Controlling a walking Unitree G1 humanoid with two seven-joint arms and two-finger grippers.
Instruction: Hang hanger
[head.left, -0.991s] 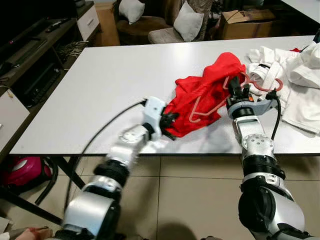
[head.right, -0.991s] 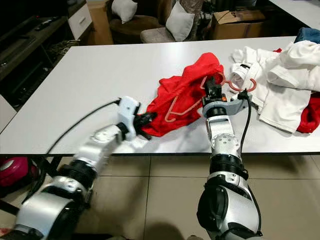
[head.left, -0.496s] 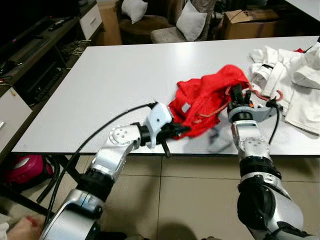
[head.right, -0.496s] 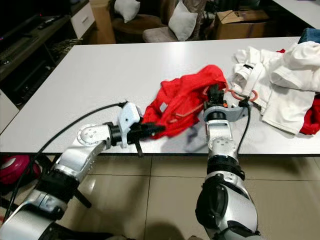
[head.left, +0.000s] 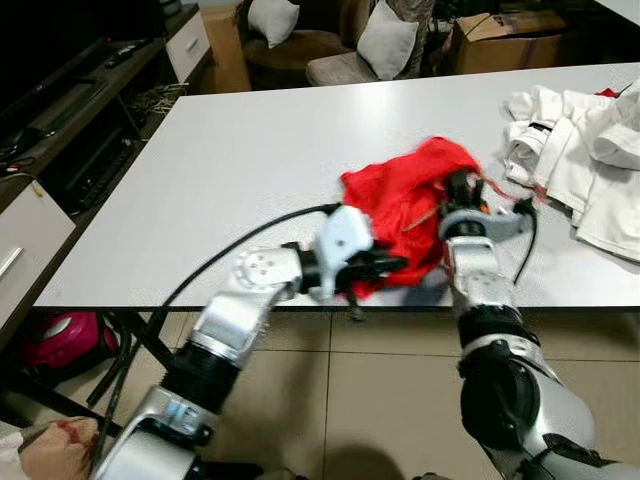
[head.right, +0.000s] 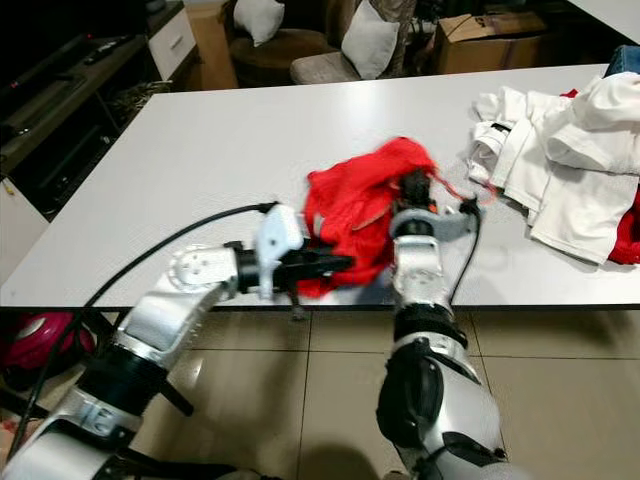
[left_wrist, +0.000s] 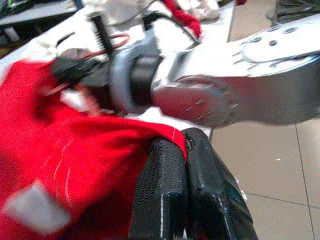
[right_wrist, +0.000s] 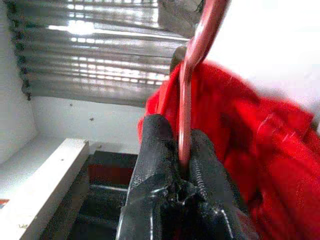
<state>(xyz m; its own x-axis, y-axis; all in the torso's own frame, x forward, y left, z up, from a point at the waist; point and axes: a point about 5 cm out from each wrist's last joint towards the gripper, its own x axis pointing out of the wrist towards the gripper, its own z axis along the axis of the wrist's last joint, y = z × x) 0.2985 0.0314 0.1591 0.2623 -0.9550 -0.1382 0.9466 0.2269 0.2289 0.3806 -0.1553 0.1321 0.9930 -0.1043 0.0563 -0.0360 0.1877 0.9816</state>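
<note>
Fingers of the right gripper (right_wrist: 182, 167) are clamped on the thin pink-red hanger (right_wrist: 192, 75); the wire runs straight up between the two pads. Fingers of the left gripper (left_wrist: 186, 150) are pressed together on a fold at the edge of the red garment (left_wrist: 75, 150).

Position: the left gripper sits at the near edge of the white table (head.left: 240, 150), the right gripper farther in. The red garment (head.left: 410, 200) is bunched between them, lifted partly off the table. The hanger is mostly buried in the cloth; a bit of its wire shows beside the right gripper (head.left: 460, 190). The left gripper (head.left: 385, 268) holds the lower near hem.

Off to the right on the table lies a pile of white clothes (head.left: 585, 150), near the right arm's cable but apart from the red garment.

Risks, as judged from this state:
- Left grip is on a thin fold only. If the arms pull apart, the cloth may slide out of the fingers and drop over the table edge to the tiled floor (head.left: 380, 400).
- Hanger is pinched on a narrow wire. It could swivel in the pads under the garment's weight, and the hook would then point the wrong way for hanging.
- I cannot tell whether the hanger's shoulders sit inside the garment or are merely tangled in it. If tangled, lifting could shed the garment.
- Right arm's cable hangs close to the white clothes; a sideways sweep could drag them.
- Views are motion-blurred, so exact seating of either grip is uncertain.
</note>
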